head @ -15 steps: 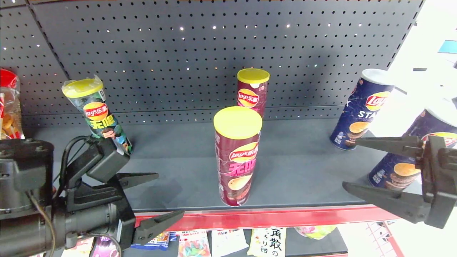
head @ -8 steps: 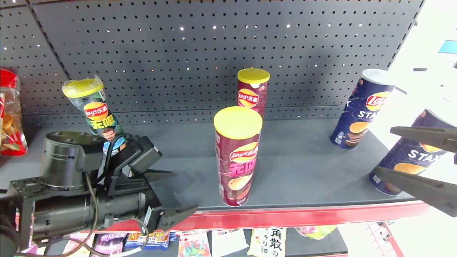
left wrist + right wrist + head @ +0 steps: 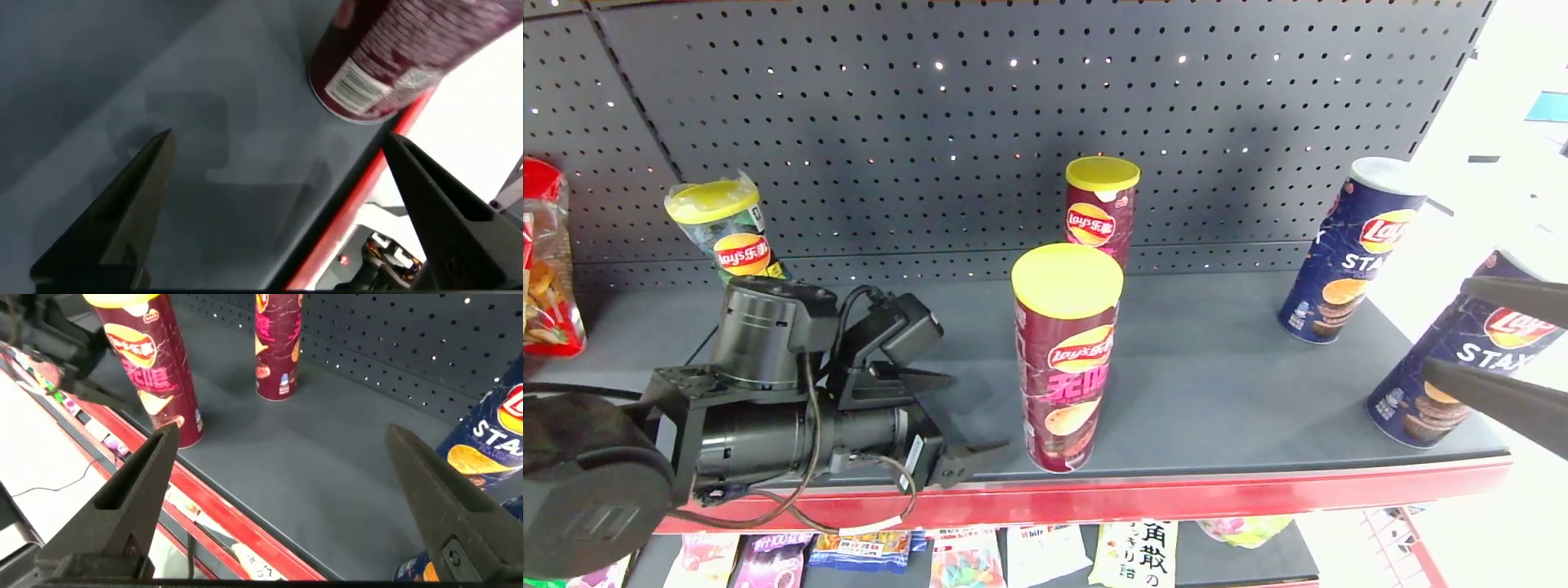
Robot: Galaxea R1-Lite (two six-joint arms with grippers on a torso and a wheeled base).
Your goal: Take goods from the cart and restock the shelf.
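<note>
Both empty. Left gripper is spread wide with nothing between the fingers; right gripper the same.

The front maroon can stands upright just ahead of my left fingertips, nearest the finger on the shelf-edge side, not touching. The near blue can is just beside one right finger; I can't tell if they touch. The rear maroon can is well beyond both.

My guess is the next step is adjusting the front maroon can with the left gripper. Move the left arm right, up to the front can, and keep the fingers wide, so they don't clip it. It's tall and tips easily.

The shelf is flat and grey, with a red front lip and a pegboard behind. There's free room between the cans.
</note>
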